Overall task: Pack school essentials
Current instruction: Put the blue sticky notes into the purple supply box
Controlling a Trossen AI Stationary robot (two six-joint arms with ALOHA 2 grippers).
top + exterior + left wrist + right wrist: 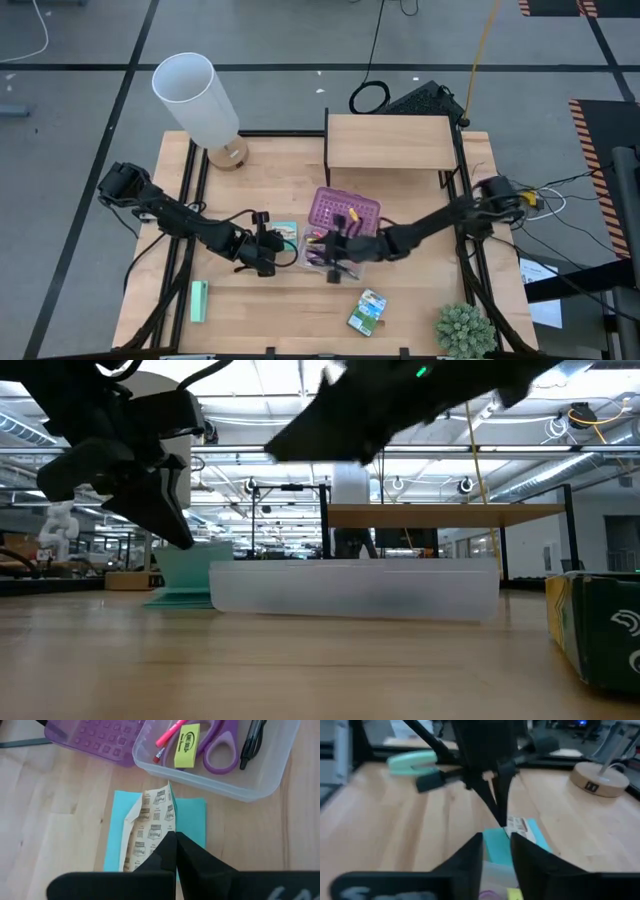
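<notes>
Centrally in the high view, the left gripper [268, 248] pinches its fingers shut on a teal sticky-note pack [150, 827] with a printed wrapper, beside the clear case [260, 775]. Inside lie purple-handled scissors [220, 750], a yellow eraser [187, 746] and a black pen [252, 742]. The right gripper [496, 845] hovers over the case, fingers narrowly parted.

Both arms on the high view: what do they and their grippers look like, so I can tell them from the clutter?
Both arms are black jointed links with black cabling alongside. The left gripper and the right gripper end in two flat, tapered matte black fingers; whitish markings are visible at their base. A green light shows on an arm in the low view.
</notes>
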